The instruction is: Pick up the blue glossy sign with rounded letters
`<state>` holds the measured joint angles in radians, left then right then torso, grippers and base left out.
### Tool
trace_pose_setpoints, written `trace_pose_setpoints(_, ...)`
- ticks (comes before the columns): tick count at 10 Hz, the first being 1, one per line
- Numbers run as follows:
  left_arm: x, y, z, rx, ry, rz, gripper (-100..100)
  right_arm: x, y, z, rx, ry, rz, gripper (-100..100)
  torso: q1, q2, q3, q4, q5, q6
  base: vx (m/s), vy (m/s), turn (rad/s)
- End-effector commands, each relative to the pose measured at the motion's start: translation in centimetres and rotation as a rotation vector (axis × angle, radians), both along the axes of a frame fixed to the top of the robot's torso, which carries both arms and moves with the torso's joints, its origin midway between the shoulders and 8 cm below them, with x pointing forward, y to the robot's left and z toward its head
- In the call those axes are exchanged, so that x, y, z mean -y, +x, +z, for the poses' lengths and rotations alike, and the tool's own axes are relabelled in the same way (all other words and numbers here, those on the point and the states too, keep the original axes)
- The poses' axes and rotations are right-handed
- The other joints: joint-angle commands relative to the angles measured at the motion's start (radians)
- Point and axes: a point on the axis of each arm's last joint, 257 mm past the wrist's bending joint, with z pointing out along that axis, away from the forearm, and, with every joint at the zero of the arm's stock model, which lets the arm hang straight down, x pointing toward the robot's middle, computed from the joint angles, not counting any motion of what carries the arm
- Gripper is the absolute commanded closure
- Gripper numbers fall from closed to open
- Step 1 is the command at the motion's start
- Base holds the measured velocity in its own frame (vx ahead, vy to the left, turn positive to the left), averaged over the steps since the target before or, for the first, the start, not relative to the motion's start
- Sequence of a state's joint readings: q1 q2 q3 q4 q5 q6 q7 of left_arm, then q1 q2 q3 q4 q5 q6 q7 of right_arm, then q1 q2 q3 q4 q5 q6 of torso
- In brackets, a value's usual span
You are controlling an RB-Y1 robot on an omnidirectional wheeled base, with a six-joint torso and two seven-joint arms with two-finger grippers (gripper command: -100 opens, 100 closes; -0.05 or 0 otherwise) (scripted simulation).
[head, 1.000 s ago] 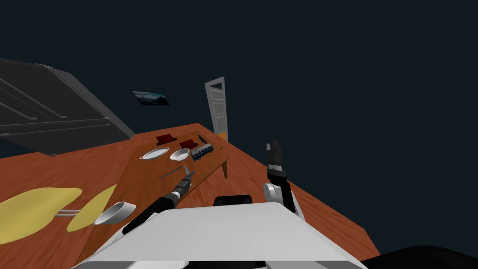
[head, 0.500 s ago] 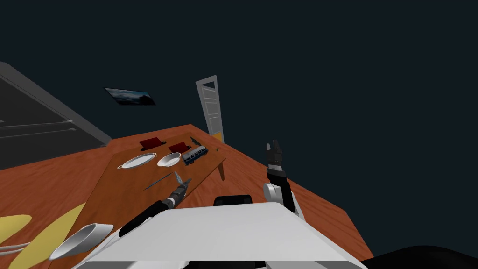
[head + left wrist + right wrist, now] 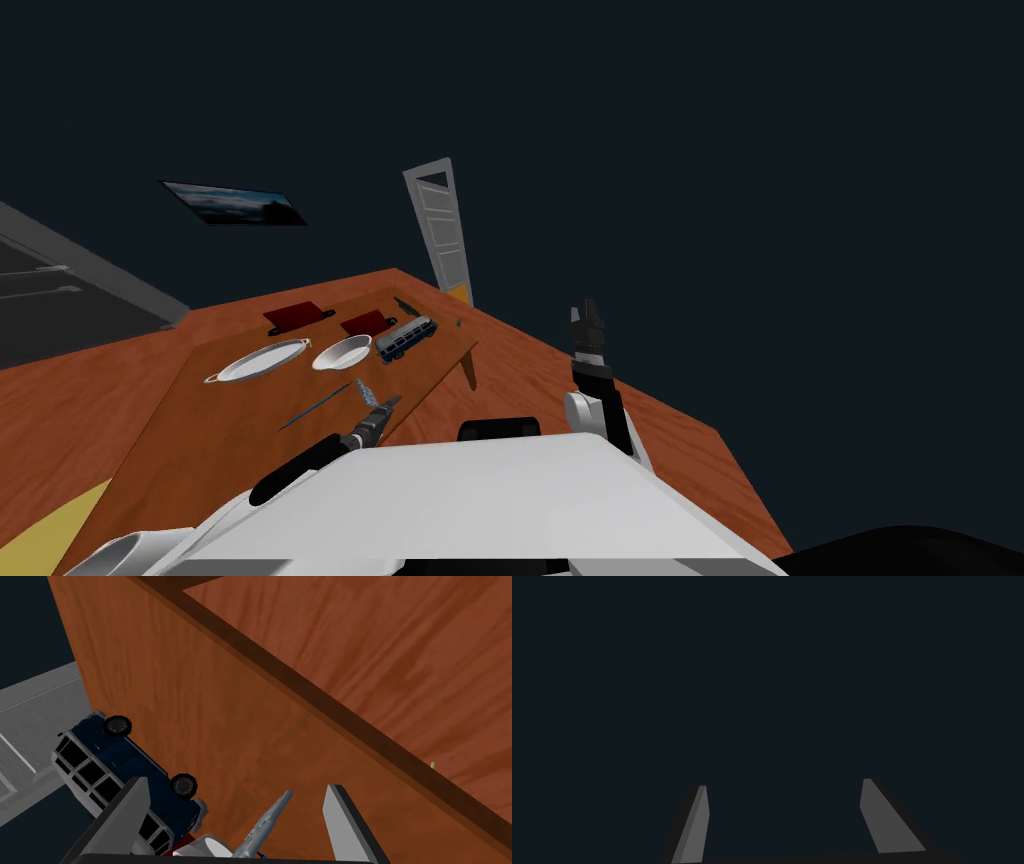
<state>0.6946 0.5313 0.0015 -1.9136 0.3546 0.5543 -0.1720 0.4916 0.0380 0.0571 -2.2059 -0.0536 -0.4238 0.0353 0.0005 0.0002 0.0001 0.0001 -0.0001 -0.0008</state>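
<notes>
The left gripper (image 3: 385,407) reaches out over the brown tabletop (image 3: 230,440), left of the frame's centre. Its fingers (image 3: 125,811) stand wide apart with nothing gripped. Just ahead of them lies a slim, bumpy grey-blue piece, probably the sign (image 3: 362,388) seen edge-on, though no letters can be read. In the left wrist view the sign (image 3: 267,818) rises from the lower edge of the frame, between the two fingers but touching neither.

Further up the tabletop in the head view stands a dark blue toy bus (image 3: 405,338). A white bowl (image 3: 341,351) sits just to its left, and a shallow white dish (image 3: 257,361) further left. Two red pieces (image 3: 296,316) lie behind these, and a thin dark rod (image 3: 315,405) lies left of the sign.

The right gripper (image 3: 587,325) is raised right of centre, off the tabletop, its fingers (image 3: 694,826) apart and empty.
</notes>
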Motion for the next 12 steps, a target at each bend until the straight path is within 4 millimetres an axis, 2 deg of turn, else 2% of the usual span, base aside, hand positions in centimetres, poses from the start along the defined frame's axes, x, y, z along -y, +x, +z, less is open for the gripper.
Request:
trace_pose_setpoints(1, -1.3, -1.8, -1.2, -0.072, 0.022, 0.006, -100, 0.0, 0.0, 0.0, 0.0, 0.0, 0.0, 0, 0.0, 0.0, 0.0, 0.0, 0.0, 0.0, 0.022, 0.004, -0.186)
trace_pose_setpoints(2, -1.3, -1.8, -1.2, -0.075, 0.022, 0.007, -100, 0.0, 0.0, 0.0, 0.0, 0.0, 0.0, 0, 0.0, 0.0, 0.0, 0.0, 0.0, 0.001, 0.018, 0.013, -0.088)
trace_pose_setpoints(4, -3.4, -4.2, -2.1, -0.167, 0.061, 0.014, -100, 0.0, 0.0, 0.0, 0.0, 0.0, 0.0, 0, 0.001, 0.0, 0.0, 0.0, 0.0, 0.001, 0.022, 0.019, -0.227)
trace_pose_setpoints(5, -3.5, -4.5, -2.3, -0.18, 0.061, 0.016, -100, 0.0, 0.0, 0.0, 0.0, 0.0, 0.0, 0, 0.001, -0.001, 0.0, 0.0, 0.0, 0.001, 0.02, 0.03, -0.085)
trace_pose_setpoints(7, -5.6, -6.4, -2.6, -0.259, 0.1, 0.024, -100, 0.0, 0.0, 0.0, 0.0, 0.0, 0.0, 0, 0.002, 0.0, 0.0, 0.0, 0.0, 0.0, 0.026, 0.037, -0.198)
trace_pose_setpoints(8, -5.6, -6.8, -2.8, -0.272, 0.1, 0.027, -100, 0.0, 0.0, 0.0, 0.0, 0.0, 0.0, 0, 0.002, -0.001, -0.001, 0.0, 0.001, 0.001, 0.016, 0.042, -0.114)
trace_pose_setpoints(11, -8.5, -9.3, -2.8, -0.377, 0.156, 0.042, -100, 0.0, 0.0, 0.0, 0.0, 0.0, 0.0, 0, 0.004, 0.0, 0.0, 0.0, 0.001, 0.0, 0.009, 0.06, -0.21)
trace_pose_setpoints(12, -8.6, -9.5, -2.8, -0.383, 0.156, 0.044, -100, 0.0, 0.0, 0.0, 0.0, 0.0, 0.0, 0, 0.005, 0.0, 0.0, 0.0, 0.001, 0.0, 0.003, 0.058, -0.072)
